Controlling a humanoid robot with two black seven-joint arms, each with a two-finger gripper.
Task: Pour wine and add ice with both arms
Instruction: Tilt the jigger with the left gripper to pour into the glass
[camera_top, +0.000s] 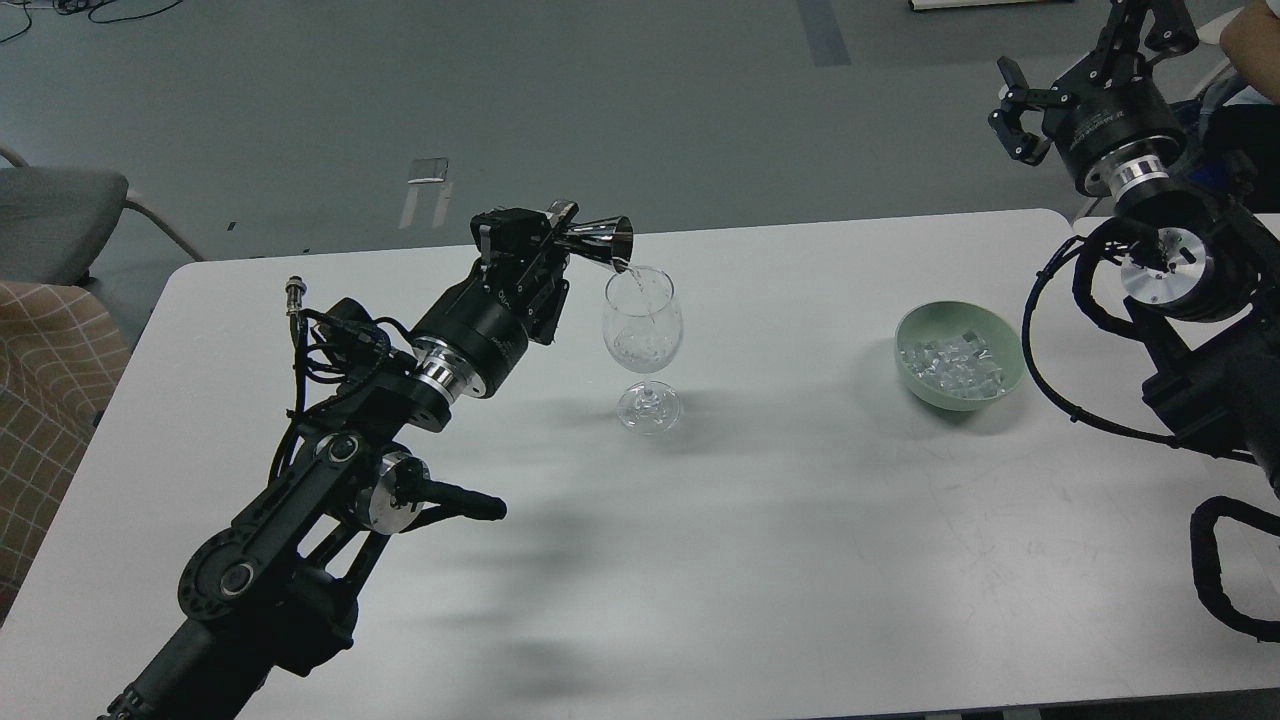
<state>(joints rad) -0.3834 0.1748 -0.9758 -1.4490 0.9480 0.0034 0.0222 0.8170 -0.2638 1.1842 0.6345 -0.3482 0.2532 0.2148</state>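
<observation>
The white surface (700, 560) lay bare along its near edge, crossed only by soft shadows of the arms. The left arm (330, 480) rose from the lower left corner and reached forward and to the right. Its tool (545, 250) was clamped on a small metal measuring cup (600, 240), tipped on its side with the wide mouth pointing right and slightly down. A thin stream of clear wine (628, 275) ran from the cup's lip into the wine glass (643, 345), which stood upright on the surface just right of the tool, near the middle. The bowl of the glass held some clear contents at the bottom, though liquid and anything solid there could not be told apart. Well to the right stood a pale green bowl (915, 375), filled with small clear cubes of ice (952, 362). The right arm (1190, 300) came in from the right edge, past the bowl, and bent upward beyond the surface's far corner. Its tool (1012, 105) hung high above the floor, fingers curled but spread apart, holding nothing. Farther back lay grey floor (600, 100), with a chair (60, 215) at the left edge.
</observation>
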